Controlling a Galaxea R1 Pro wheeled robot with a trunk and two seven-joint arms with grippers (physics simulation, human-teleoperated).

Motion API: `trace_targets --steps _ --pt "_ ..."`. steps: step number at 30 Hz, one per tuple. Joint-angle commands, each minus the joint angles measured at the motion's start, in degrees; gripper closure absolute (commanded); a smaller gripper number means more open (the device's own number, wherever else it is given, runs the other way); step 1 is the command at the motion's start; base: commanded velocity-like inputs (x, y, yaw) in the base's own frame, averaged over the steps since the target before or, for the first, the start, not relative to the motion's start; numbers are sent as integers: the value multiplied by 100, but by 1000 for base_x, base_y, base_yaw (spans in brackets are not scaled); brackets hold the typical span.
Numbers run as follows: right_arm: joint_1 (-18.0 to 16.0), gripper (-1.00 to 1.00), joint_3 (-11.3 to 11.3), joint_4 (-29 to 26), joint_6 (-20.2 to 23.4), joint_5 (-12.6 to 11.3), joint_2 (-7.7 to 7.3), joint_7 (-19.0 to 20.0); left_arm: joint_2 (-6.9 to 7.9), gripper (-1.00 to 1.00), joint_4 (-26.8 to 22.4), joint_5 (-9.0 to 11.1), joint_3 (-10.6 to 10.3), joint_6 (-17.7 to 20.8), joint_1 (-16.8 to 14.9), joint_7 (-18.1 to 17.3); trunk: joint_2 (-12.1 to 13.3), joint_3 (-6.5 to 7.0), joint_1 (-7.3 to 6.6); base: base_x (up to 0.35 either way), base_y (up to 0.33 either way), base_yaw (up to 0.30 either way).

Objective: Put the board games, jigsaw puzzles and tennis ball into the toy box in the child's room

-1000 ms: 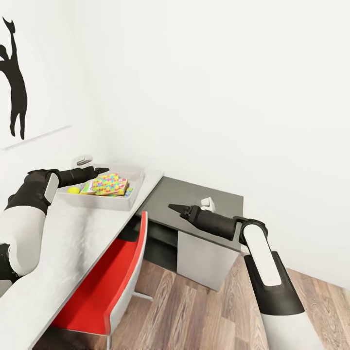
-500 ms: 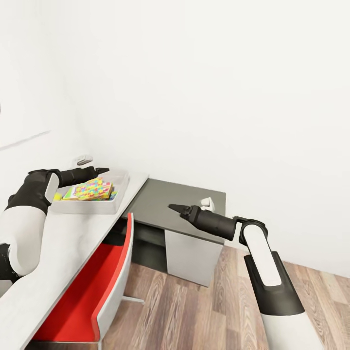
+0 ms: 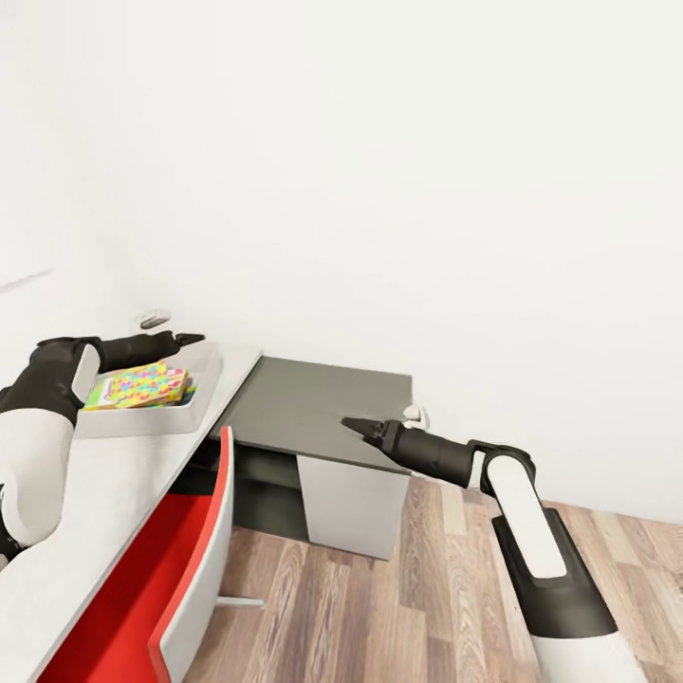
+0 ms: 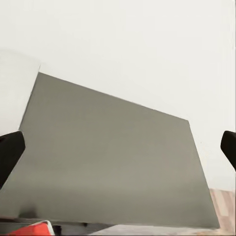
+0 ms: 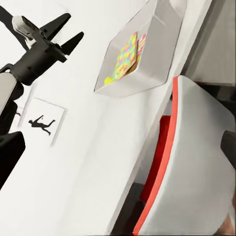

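Observation:
The light grey toy box (image 3: 142,417) stands on the pale table (image 3: 85,512) at the left, also seen as toy box (image 5: 152,54). A mosaic jigsaw puzzle (image 3: 139,386) lies on top of the pile inside it, the puzzle (image 5: 126,55) with coloured edges of flat boxes under it. My left gripper (image 3: 190,338) hovers open and empty in the air, away from the box; the left gripper (image 5: 68,31) shows spread fingers. My right gripper (image 3: 355,427) is open and empty, in the air short of the dark grey unit (image 3: 318,403). The tennis ball is in the toy box. The bed is out of view.
A red chair with a white back (image 3: 185,588) is pushed under the table's front edge. The low dark unit with a white panel (image 3: 346,498) stands against the white wall. Wood floor (image 3: 417,607) lies to the right.
The whole picture has slid left, so the camera has turned right; the wall silhouette has left the head view. My right arm now shows a little lower and farther right in the head view.

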Motion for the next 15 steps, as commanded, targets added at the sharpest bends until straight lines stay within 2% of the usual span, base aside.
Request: trace_targets --steps 1,5,11,15 --pt "40 -100 -4 8 23 36 -45 72 31 -100 -3 -23 27 66 23 -155 -11 -3 4 0 0 -205" --pt "329 -100 45 -16 -298 49 -196 283 163 -100 -8 -61 27 113 221 -846 -11 27 4 0 0 -205" --pt "413 -100 81 -50 -488 51 -244 517 394 -100 0 -37 30 104 515 -1183 -11 72 4 0 0 -205" --pt "421 -100 76 -53 -528 56 -250 634 552 -100 14 -43 62 148 593 -1384 -11 102 4 0 0 -205"
